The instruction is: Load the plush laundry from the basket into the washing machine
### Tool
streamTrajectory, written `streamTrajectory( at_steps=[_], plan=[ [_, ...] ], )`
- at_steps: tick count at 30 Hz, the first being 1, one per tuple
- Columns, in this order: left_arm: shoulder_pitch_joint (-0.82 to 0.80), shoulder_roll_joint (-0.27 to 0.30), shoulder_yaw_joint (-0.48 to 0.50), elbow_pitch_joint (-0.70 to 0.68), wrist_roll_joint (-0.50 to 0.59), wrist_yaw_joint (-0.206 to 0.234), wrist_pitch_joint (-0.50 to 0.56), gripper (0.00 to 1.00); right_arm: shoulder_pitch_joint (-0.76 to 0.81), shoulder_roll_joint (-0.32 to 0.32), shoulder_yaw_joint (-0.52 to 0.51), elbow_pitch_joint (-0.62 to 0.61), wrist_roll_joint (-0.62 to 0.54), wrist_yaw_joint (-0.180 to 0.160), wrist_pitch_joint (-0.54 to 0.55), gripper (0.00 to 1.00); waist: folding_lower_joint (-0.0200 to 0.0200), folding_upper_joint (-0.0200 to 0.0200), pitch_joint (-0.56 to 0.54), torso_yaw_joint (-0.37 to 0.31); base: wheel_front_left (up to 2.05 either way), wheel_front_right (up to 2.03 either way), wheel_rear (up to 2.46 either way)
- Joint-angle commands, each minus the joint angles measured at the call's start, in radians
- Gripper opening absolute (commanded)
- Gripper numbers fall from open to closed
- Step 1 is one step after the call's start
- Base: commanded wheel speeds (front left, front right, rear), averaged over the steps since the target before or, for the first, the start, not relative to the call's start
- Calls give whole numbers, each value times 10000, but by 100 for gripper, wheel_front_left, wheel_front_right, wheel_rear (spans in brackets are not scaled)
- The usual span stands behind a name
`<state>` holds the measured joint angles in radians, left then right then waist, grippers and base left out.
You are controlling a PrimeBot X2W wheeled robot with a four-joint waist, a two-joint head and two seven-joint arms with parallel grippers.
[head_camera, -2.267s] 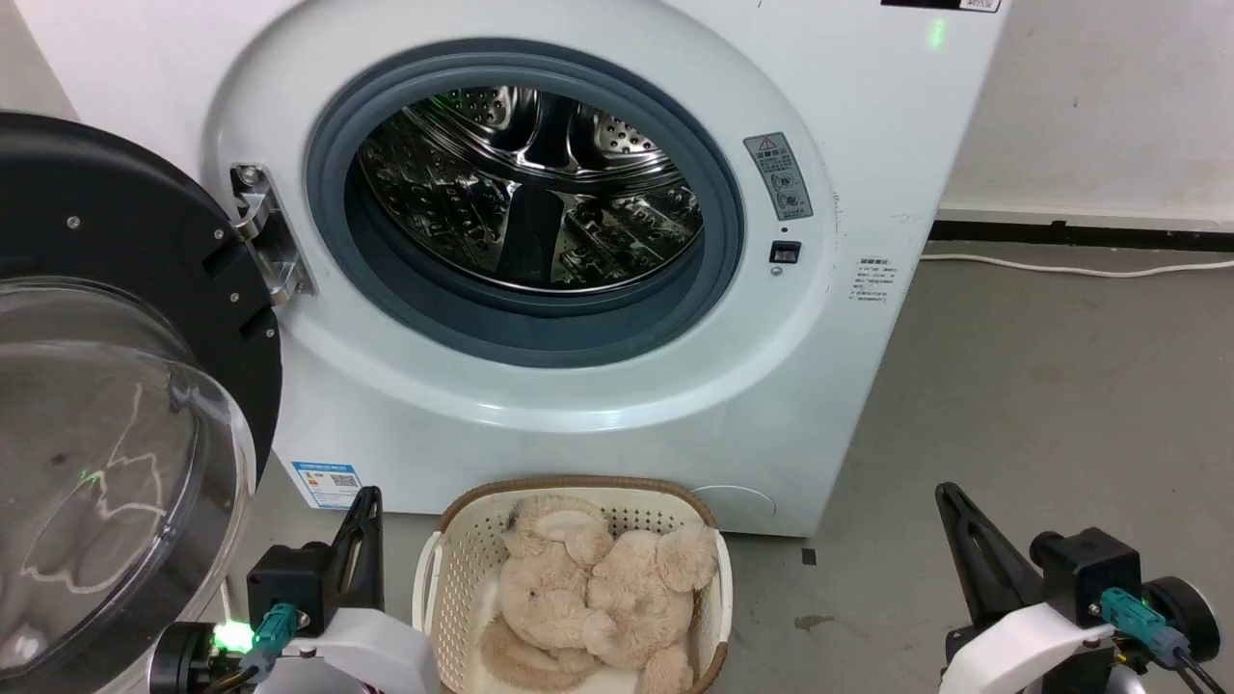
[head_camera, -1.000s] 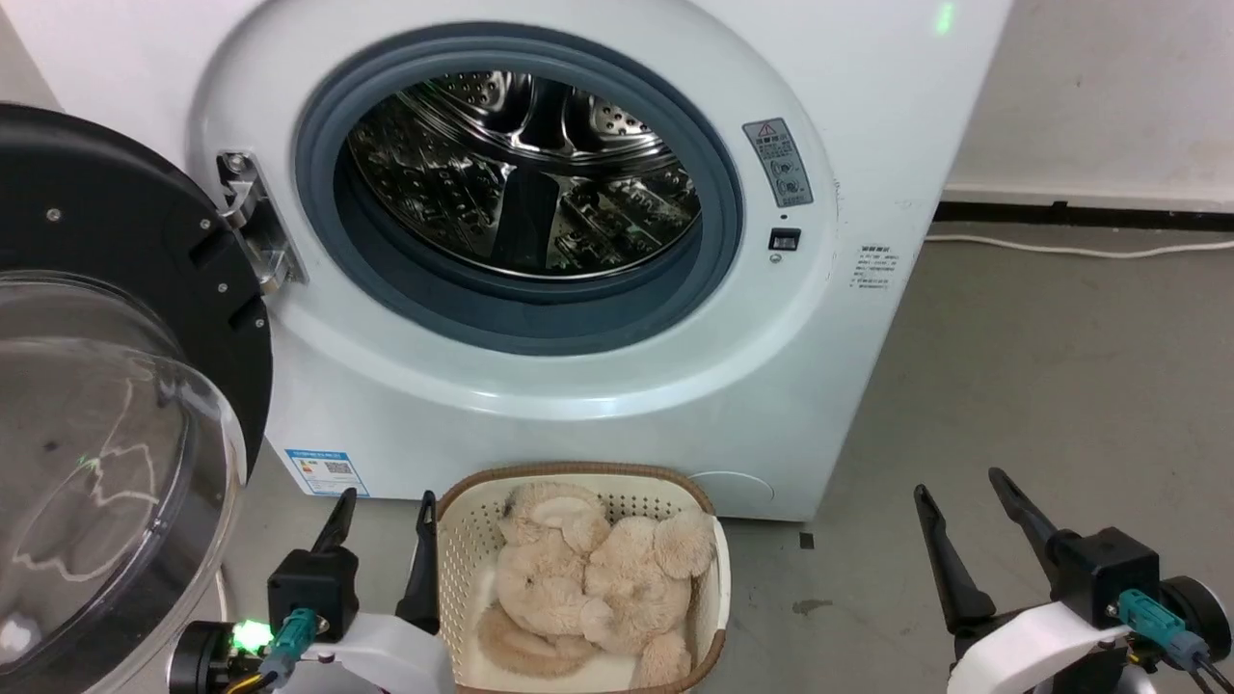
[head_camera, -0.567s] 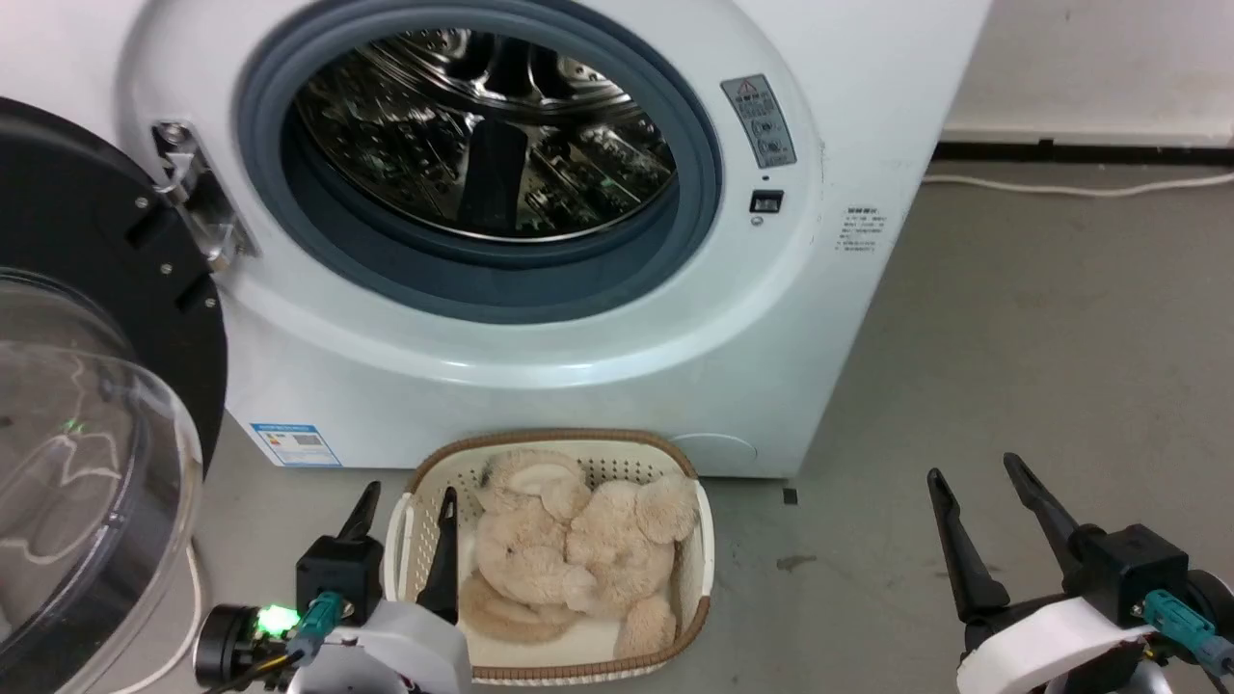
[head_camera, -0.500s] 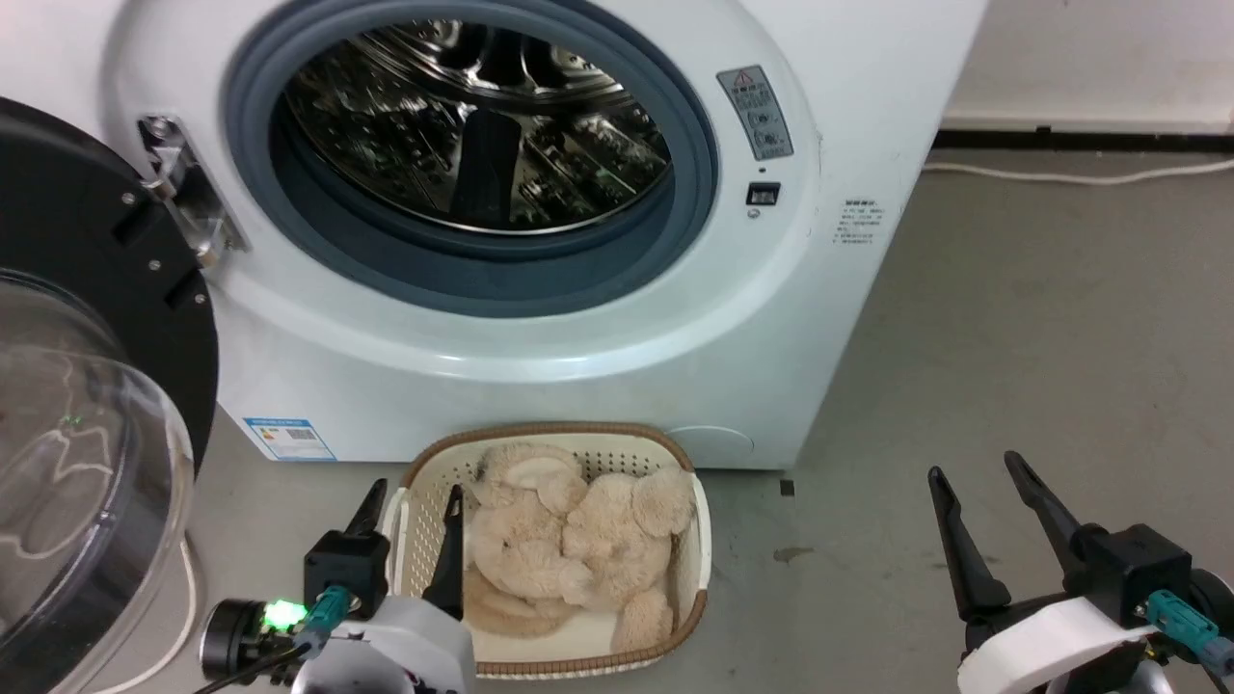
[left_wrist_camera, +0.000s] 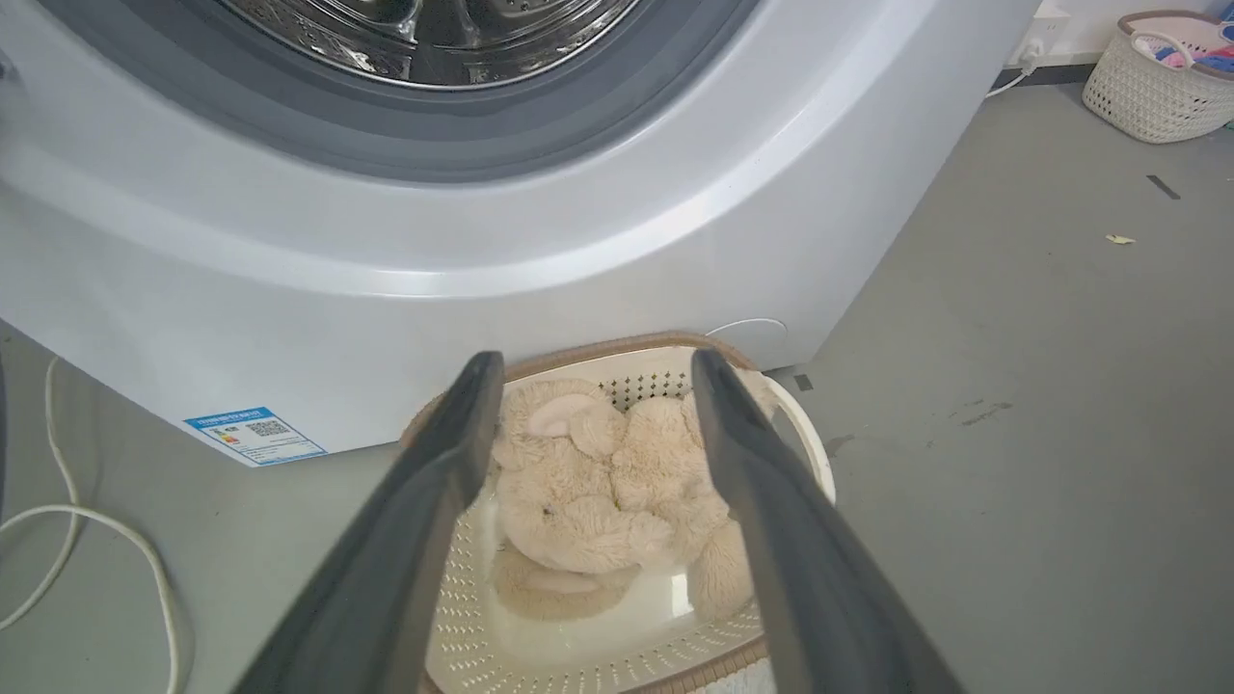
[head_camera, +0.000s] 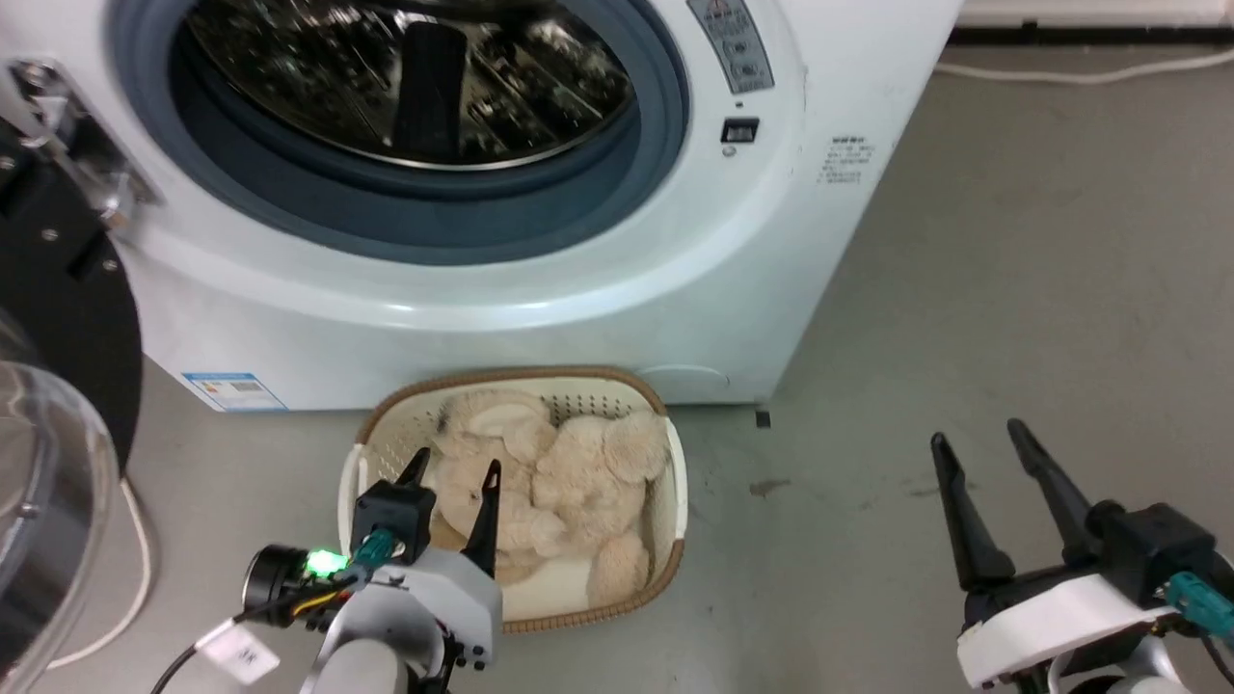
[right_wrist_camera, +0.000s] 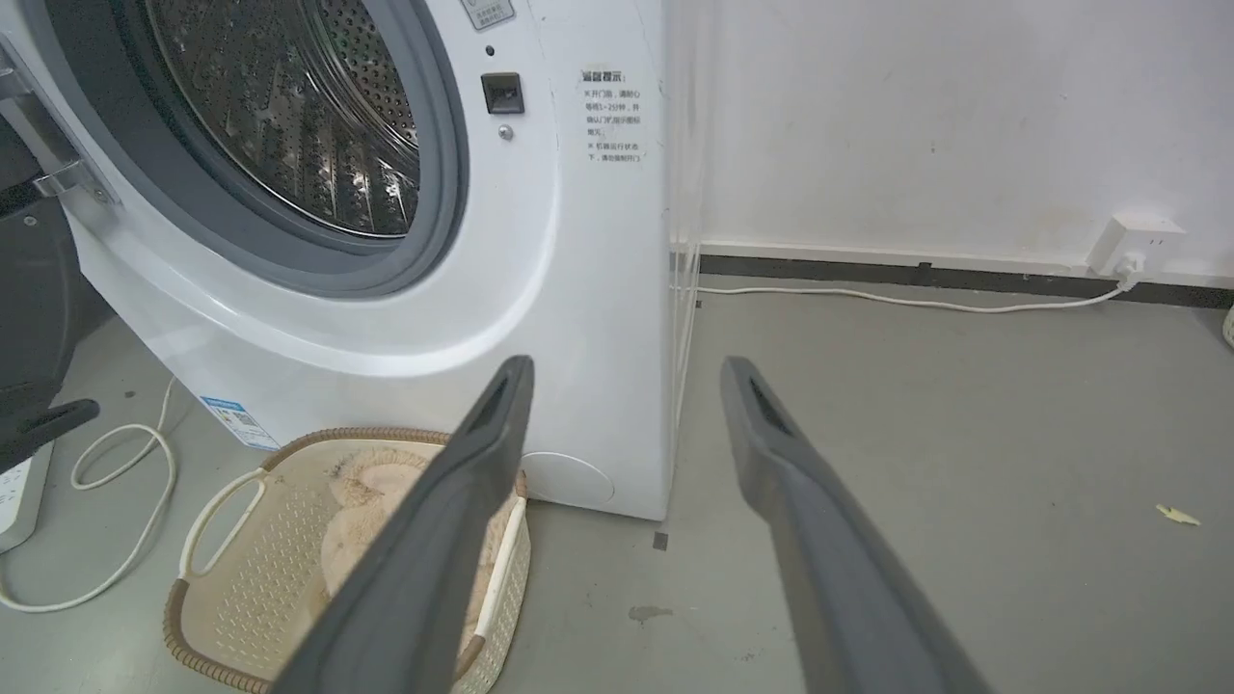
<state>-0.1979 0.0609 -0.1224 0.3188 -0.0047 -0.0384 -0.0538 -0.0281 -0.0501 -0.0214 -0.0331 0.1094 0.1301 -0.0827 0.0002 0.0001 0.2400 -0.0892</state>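
left gripper (head_camera: 458, 461) is spread wide and empty, with its fingers angled down over the near-left part of the basket (head_camera: 511, 374). in the left wrist view the plush laundry (head_camera: 569, 472) sits framed between the two fingers, so we read this as lining up to straddle the bear's body. no contact that we can see. the bear lies curled in the basket, limbs folded in, filling most of it. it's soft and floppy, so we'd want a deep bite on the torso rather than an ear or a paw. right gripper (head_camera: 976, 432) is also open and empty, over bare floor (head_camera: 964, 289) well to the right of the basket, and we judge it's parked clear of the left arm's path. the basket sits on the floor just in front of the washing machine (head_camera: 482, 289), under the round opening, so the lift should be short. the door (head_camera: 58, 318) is swung out to the left, leaving the drum (head_camera: 415, 87) unobstructed. what we see of the drum looks empty. the load hasn't started.
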Motion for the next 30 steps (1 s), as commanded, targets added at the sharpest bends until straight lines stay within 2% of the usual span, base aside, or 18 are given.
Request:
streamTrajectory(
  at_steps=[1, 17, 30],
  plan=[
    [-240, 69, -73, 187, -76, -29, -47, 100, -200, 0, -24, -56, 111, 2, -92, 100, -2, -1, 168, -94, 0, 0, 0],
    [-1930, 381, -747, 2799, -158, -234, 384, 100, -579, 0, 168, 5, 793, 3, -426, 100, -2, -1, 1550, -605, 0, 0, 0],
    [-3283, 634, -1303, 4260, -234, -294, 874, 100, -928, 0, 367, -35, 1343, 3, -697, 100, -2, -1, 2743, -1072, 0, 0, 0]
  ],
)
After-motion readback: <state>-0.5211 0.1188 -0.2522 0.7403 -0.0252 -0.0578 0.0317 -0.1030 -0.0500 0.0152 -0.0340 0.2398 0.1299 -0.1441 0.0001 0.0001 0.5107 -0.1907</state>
